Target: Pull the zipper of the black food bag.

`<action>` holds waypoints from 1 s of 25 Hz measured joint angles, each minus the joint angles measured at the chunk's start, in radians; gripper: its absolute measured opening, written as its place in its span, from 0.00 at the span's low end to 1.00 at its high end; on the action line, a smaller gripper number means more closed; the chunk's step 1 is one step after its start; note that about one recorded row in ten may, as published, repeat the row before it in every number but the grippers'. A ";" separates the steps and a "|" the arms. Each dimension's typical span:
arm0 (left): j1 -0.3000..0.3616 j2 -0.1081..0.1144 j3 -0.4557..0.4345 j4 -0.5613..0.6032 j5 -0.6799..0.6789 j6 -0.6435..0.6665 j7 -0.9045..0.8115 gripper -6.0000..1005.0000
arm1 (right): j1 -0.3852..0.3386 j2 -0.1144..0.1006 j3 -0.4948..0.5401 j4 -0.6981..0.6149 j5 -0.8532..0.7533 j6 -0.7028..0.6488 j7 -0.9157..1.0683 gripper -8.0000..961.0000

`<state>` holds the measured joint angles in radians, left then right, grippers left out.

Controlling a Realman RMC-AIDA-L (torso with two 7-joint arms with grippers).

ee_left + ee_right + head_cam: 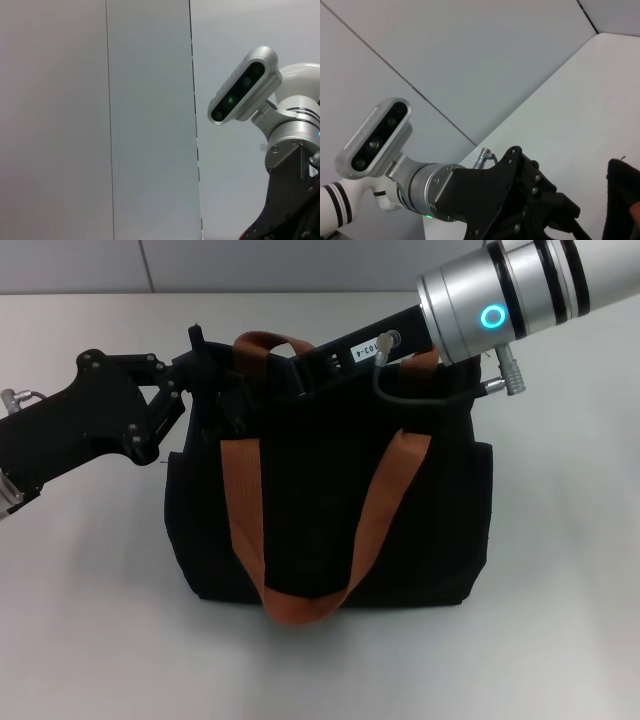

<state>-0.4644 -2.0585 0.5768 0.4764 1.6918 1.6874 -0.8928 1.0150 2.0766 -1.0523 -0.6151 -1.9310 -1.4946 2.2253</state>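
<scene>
The black food bag [320, 510] stands upright in the middle of the white table in the head view, with one orange-brown strap handle [243, 510] hanging down its front. My left gripper [215, 380] reaches in from the left and is at the bag's top left corner. My right gripper [300, 375] comes down from the upper right and is near the bag's top left corner, black against the black fabric. The zipper is hidden. The right wrist view shows a corner of the bag [622, 200].
The white table [560, 570] extends around the bag on all sides. A grey panelled wall [250, 265] stands behind it. The right arm's silver wrist [510, 295] hangs over the bag's back right corner, with a black cable [430, 395] looping down.
</scene>
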 joint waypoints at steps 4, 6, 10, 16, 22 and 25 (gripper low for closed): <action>0.000 0.000 0.000 0.001 0.000 0.004 0.000 0.02 | 0.007 0.001 -0.001 0.001 0.000 0.002 0.000 0.06; 0.000 0.000 0.000 0.001 0.000 0.004 0.000 0.02 | 0.008 0.001 -0.002 0.002 0.000 0.002 0.000 0.06; 0.000 0.000 0.000 -0.001 0.000 0.009 0.000 0.02 | 0.008 0.000 -0.002 0.003 -0.001 0.002 0.002 0.05; 0.001 0.000 0.000 -0.003 -0.003 0.011 0.000 0.02 | 0.009 0.000 -0.001 0.002 -0.025 0.009 0.024 0.05; 0.003 0.000 0.000 -0.004 -0.010 0.012 -0.001 0.02 | 0.012 0.001 -0.002 0.002 -0.028 0.013 0.027 0.05; 0.003 0.000 0.000 -0.004 -0.011 0.018 -0.006 0.02 | 0.019 0.002 -0.024 0.000 -0.028 0.020 0.039 0.05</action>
<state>-0.4617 -2.0586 0.5768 0.4724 1.6805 1.7055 -0.8988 1.0344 2.0784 -1.0766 -0.6152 -1.9594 -1.4751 2.2644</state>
